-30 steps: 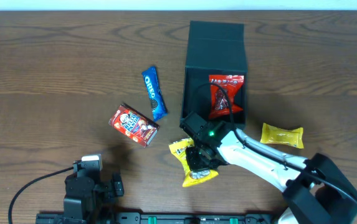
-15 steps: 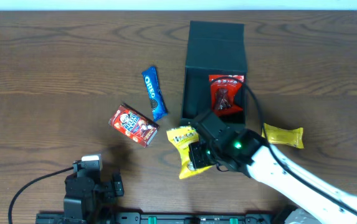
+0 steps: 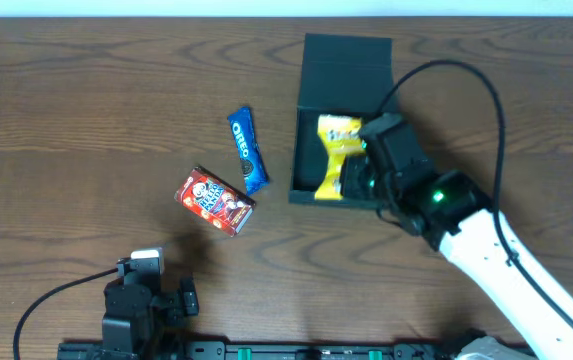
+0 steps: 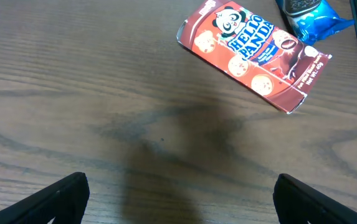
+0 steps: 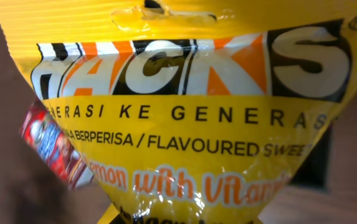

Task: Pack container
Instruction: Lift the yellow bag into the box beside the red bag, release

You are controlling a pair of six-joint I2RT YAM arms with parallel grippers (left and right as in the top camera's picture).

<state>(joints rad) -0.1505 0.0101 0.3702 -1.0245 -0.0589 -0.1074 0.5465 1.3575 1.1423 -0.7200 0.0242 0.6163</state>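
The container (image 3: 307, 128), a dark box, stands open at the back of the table with its flap lid (image 3: 346, 62) folded away. My right gripper (image 3: 352, 180) is shut on a yellow Hacks sweet packet (image 3: 333, 148) and holds it over the box's opening. The right wrist view is filled by that packet (image 5: 184, 118), with a red packet (image 5: 46, 144) showing behind it. My left gripper (image 4: 187, 200) is open over bare wood near the front edge, holding nothing.
A red Hello Panda box (image 3: 214, 200) and a blue Oreo packet (image 3: 247, 149) lie left of the container. Both also show at the top of the left wrist view, the Hello Panda box (image 4: 253, 55) and the Oreo packet (image 4: 312, 14).
My right gripper has lifted the yellow packet off the table in front of the box and carried it back over the opening. The left arm has not moved.
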